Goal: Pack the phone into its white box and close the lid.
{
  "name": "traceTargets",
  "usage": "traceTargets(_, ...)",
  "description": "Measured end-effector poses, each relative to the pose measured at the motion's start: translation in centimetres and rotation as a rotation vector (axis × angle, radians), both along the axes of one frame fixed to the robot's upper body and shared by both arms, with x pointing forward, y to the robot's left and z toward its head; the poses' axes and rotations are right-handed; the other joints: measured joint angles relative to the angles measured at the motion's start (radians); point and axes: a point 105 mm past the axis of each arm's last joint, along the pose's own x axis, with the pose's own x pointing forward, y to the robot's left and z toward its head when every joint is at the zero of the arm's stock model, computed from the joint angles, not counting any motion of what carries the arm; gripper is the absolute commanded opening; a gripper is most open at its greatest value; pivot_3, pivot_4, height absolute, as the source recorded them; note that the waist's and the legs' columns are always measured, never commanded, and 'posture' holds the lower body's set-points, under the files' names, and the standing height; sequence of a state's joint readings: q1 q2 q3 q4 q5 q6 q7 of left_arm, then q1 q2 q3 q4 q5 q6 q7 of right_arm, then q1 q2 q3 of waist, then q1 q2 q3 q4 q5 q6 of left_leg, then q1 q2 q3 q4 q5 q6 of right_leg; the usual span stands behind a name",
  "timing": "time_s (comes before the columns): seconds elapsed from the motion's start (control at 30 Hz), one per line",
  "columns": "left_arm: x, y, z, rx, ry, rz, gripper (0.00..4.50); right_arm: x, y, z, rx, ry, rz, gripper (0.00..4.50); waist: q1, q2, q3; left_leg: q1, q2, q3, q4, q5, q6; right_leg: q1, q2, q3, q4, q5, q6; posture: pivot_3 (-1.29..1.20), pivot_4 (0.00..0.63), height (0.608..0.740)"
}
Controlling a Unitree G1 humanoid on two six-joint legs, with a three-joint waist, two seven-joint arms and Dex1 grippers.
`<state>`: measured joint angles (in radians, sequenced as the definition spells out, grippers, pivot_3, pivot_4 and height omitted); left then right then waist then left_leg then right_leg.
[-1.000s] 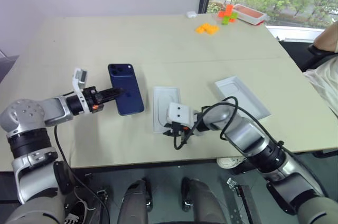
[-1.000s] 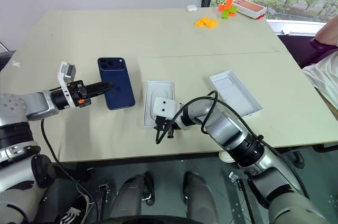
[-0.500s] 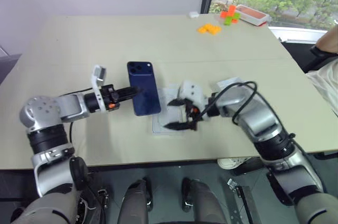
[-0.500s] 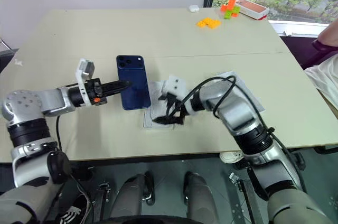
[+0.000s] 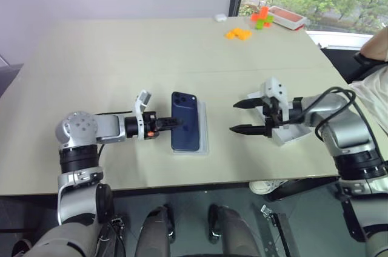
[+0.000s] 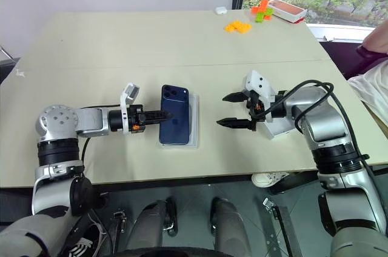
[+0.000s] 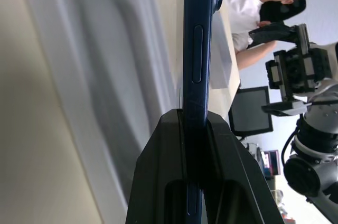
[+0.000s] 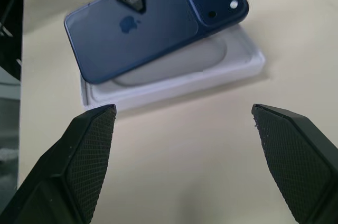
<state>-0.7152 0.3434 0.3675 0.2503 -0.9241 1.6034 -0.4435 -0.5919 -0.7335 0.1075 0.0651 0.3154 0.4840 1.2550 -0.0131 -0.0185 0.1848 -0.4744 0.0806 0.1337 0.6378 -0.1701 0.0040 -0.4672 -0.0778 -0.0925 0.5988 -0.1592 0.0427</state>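
Note:
The phone [image 5: 185, 128] is dark navy with its camera cluster at the far end. My left gripper [image 5: 171, 123] is shut on its left long edge. It holds the phone just over the white box [image 6: 194, 121], a shallow base with an oval recess [image 8: 211, 63] in its floor. The phone lies skewed across that base, and I cannot tell whether it touches. My right gripper [image 5: 234, 117] hangs open and empty to the right of the box, pointing at it. Behind that gripper lies the lid [image 5: 290, 136], open side up.
Orange and green blocks [image 5: 238, 33], a red-rimmed tray [image 5: 286, 17] and a small white case [image 5: 219, 17] sit at the far right of the table. A person [image 5: 373, 81] sits past the table's right edge. The table's front edge runs close below the box.
My left gripper carried the phone to the right until it hung over the box. My right gripper opened at the box's near edge, then drew away to the right and up, in front of the lid.

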Motion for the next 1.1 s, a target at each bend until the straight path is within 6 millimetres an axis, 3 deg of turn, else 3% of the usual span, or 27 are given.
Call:
traceTargets(0.23, 0.4, -0.4, -1.1, 0.025, 0.032, 0.005, 0.0, 0.7, -0.4, -0.8, -0.05, -0.026, -0.046, 4.31, 0.0, 0.0, 0.0, -0.002, 0.0, -0.001, 0.006, -0.001, 0.001, 0.002, 0.0, 0.0, 0.0, 0.001, -0.001, 0.0, 0.15, 0.74)
traceTargets(0.27, 0.5, -0.4, -1.1, 0.021, 0.033, 0.008, 0.96, 0.9, -0.6, -1.2, -0.059, -0.022, -0.064, 4.39, 0.0, 0.0, 0.0, -0.002, 0.0, -0.001, 0.007, -0.001, 0.001, 0.001, 0.0, 0.0, 0.0, 0.001, -0.001, 0.0, 0.15, 0.74)
traceTargets(0.3, 0.6, -0.3, -1.3, 0.029, 0.039, 0.016, 1.16, 1.2, -0.6, -1.5, -0.056, -0.015, -0.078, 4.39, 0.0, 0.0, 0.0, -0.002, 0.0, -0.001, 0.007, -0.001, 0.001, 0.001, -0.001, 0.0, 0.0, 0.001, -0.001, 0.0, 0.15, 0.74)
traceTargets(0.47, 1.0, -0.8, -0.4, 0.017, 0.019, 0.003, 3.55, 1.6, 0.3, -1.5, -0.049, -0.033, -0.072, 4.39, 0.001, 0.0, 0.0, -0.002, 0.0, -0.001, 0.006, -0.001, 0.001, 0.002, 0.0, 0.0, 0.0, 0.001, -0.001, 0.0, 0.15, 0.74)
traceTargets(0.83, 0.7, 0.8, 0.5, 0.144, -0.032, -0.031, 3.55, 2.1, 1.7, -1.3, -0.059, -0.068, -0.04, 4.39, -0.002, 0.0, 0.0, -0.002, 0.001, -0.001, 0.006, -0.001, 0.001, 0.001, 0.0, 0.0, 0.0, 0.002, -0.002, 0.0, 0.15, 0.74)
traceTargets(1.1, 0.5, 0.6, 1.2, 0.193, -0.109, -0.051, 3.55, 2.4, 2.1, -1.2, -0.052, -0.074, -0.041, 4.39, 0.0, 0.001, 0.0, -0.002, 0.001, 0.0, 0.006, -0.001, 0.001, 0.001, -0.001, 0.0, -0.001, 0.002, -0.002, 0.0, 0.15, 0.74)
